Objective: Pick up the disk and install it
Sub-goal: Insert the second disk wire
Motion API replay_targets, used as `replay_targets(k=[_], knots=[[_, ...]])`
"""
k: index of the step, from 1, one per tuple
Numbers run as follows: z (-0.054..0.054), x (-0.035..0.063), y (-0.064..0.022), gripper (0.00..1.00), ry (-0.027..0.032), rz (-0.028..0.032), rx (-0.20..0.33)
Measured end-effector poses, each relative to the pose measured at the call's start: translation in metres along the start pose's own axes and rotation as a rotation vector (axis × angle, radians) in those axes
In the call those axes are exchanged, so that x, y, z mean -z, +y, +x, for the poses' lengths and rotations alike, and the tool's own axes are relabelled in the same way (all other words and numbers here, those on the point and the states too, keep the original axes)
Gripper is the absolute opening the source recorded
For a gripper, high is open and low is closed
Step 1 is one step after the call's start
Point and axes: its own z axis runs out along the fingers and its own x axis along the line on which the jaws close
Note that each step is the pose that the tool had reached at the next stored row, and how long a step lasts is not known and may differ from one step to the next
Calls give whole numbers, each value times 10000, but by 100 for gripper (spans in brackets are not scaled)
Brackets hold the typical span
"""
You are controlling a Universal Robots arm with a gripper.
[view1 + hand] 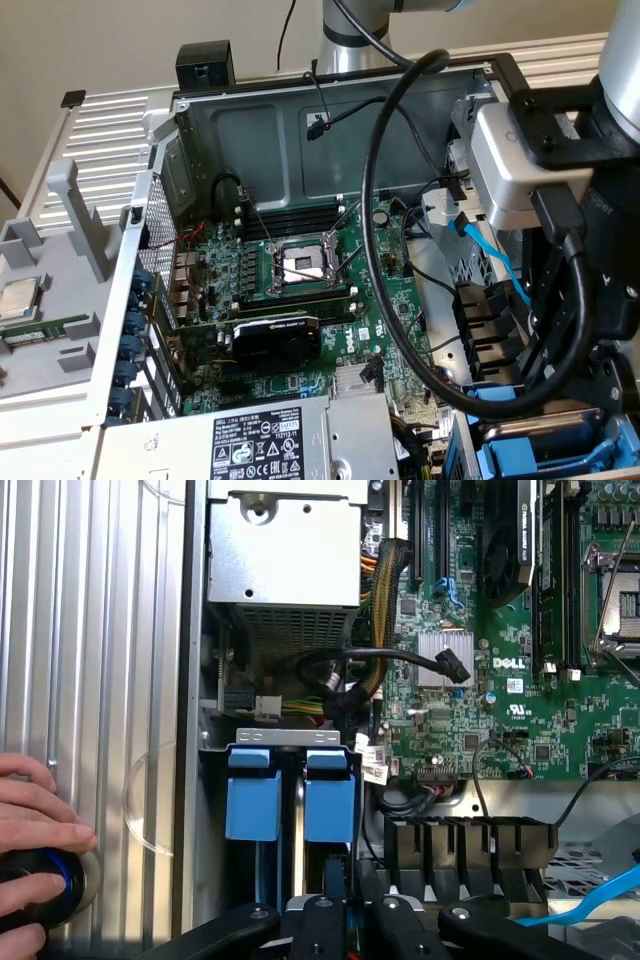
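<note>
The disk (330,796) stands on edge in the drive bay, in its bright blue carrier, in the slot nearer the motherboard. My gripper (345,912) sits right over its near end. The black fingers (318,916) are drawn close together, with a sliver of blue and the dark edge of the disk between them. A second blue-carrier drive (252,796) fills the slot beside it, against the case wall. In the exterior view my wrist (560,170) hangs over the bay at the lower right, where blue carrier plastic (540,455) shows.
A person's hand (30,825) is over the ribbed table beside the case, by a black object with a blue ring. The power supply (285,555), a thick black cable (375,250), a blue flat cable (600,888) and the motherboard (520,630) surround the bay. A small CPU chip (18,297) lies outside.
</note>
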Motion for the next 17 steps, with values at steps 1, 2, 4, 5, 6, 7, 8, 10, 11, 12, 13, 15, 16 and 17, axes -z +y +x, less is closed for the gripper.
replay_targets(k=[1,2,4,5,6,7,8,10,11,12,13,15,16,17], knots=[[0,0,0,16,0,3,1],[0,0,0,16,0,6,2],[0,0,-1,16,0,13,2],[0,0,0,16,0,18,1],[0,0,0,16,1,24,1],[0,0,0,16,1,29,1],[0,0,0,16,1,35,2],[0,0,0,16,1,49,2],[0,0,0,16,1,55,2],[0,0,1,16,1,61,3],[0,1,1,16,2,69,3],[0,1,3,16,2,82,4],[0,1,4,16,2,87,5],[0,1,5,16,3,91,5]])
